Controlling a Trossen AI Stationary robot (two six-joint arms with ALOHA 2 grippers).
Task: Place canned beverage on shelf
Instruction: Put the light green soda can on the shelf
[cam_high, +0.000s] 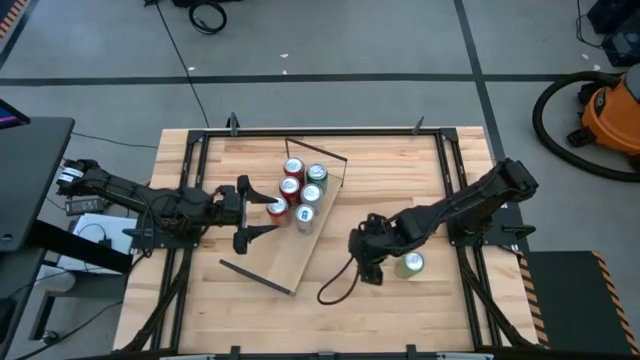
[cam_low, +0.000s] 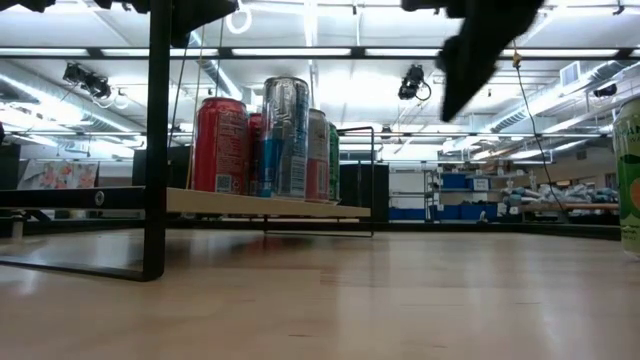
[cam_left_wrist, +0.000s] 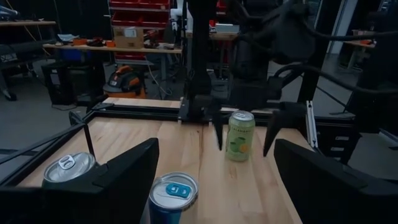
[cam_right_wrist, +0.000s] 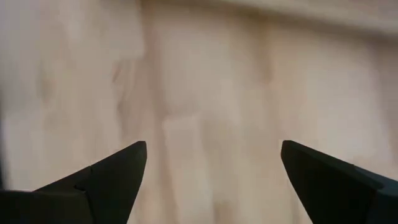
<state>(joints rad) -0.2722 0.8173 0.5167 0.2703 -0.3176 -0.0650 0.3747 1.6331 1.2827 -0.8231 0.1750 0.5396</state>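
On the butcher-block table, a light-wood shelf lies slanted near the middle, dark wire brackets at both short ends. Six cans stand clustered on its far half, among them a red can and a silver can. Beside the shelf's left long edge, the left gripper sits with its fingers spread wide above the cans, not visibly pressing on them. Toward the table's right edge, a green can stands upright on the bare tabletop, off the shelf. Just beside it hovers the right gripper, fingers released and apart, grasping nothing.
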